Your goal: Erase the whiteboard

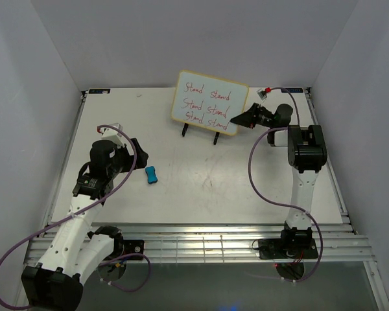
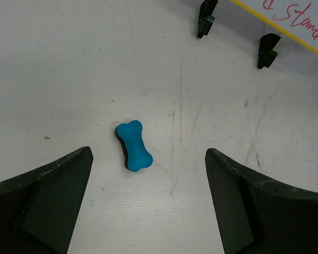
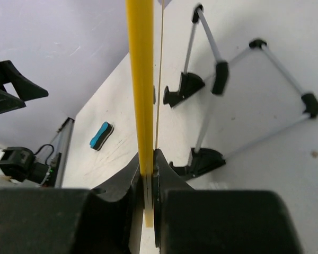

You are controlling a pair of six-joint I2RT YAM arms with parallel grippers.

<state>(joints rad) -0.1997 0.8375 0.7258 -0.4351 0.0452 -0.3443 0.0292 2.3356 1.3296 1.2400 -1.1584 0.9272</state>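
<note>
**Desk:** What fills the overhead view?

**Caption:** A white table [image 1: 201,194], boxed in by pale walls. The whiteboard [image 1: 211,102] is held tilted, off its stand, over the far centre of it, with red handwriting [image 1: 206,97] across its face.

**Desk:** And the arms?

**Caption:** The right arm [image 1: 305,155] reaches in from the board's right side. The left arm [image 1: 84,194] leans over the table's left half, well apart from the board.

**Desk:** What are the grippers doing?

**Caption:** The right gripper [image 3: 148,164] is clenched on the board's right edge. Its wrist view shows the thin yellow frame [image 3: 140,79] pinched tight between the two fingers. The left gripper [image 2: 148,152] is spread wide and grasps nothing.

**Desk:** Anything smaller?

**Caption:** A blue bone-shaped eraser [image 2: 133,146] lies flat on the table, left of centre and nearer the arms than the board. In the left wrist view it sits between the spread fingers, touching neither. Smallest of all are the stand's two black feet [image 2: 266,50], planted on the table below the board's lower edge.
</note>
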